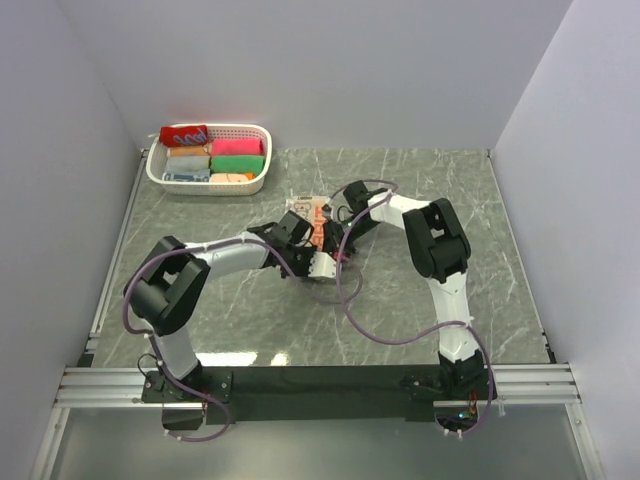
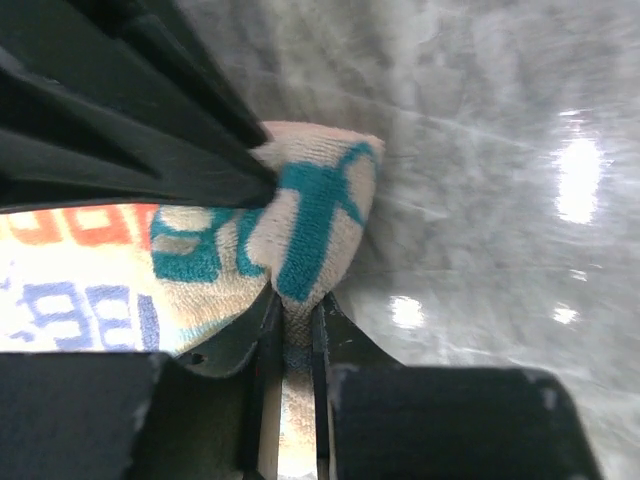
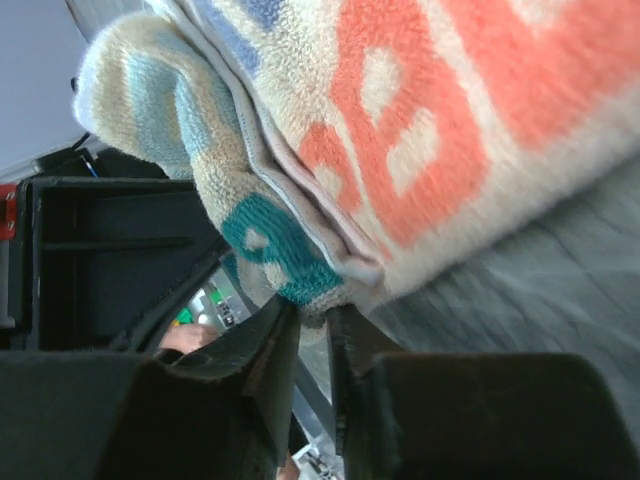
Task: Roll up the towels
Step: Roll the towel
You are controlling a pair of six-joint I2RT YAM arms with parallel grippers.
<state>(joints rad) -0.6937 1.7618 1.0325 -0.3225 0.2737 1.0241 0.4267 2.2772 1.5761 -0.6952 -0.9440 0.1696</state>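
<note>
A cream towel with orange, teal and blue print lies at the middle of the marble table, partly folded over. My left gripper is shut on one corner of it; in the left wrist view the teal-printed fold is pinched between the fingers. My right gripper is shut on another edge; in the right wrist view the towel bulges above the fingers, lifted off the table. Both grippers sit close together at the towel.
A white basket at the back left holds several rolled towels: red, pink, green, orange and blue. White walls close in the table on the left, back and right. Purple cables loop over the table near both arms.
</note>
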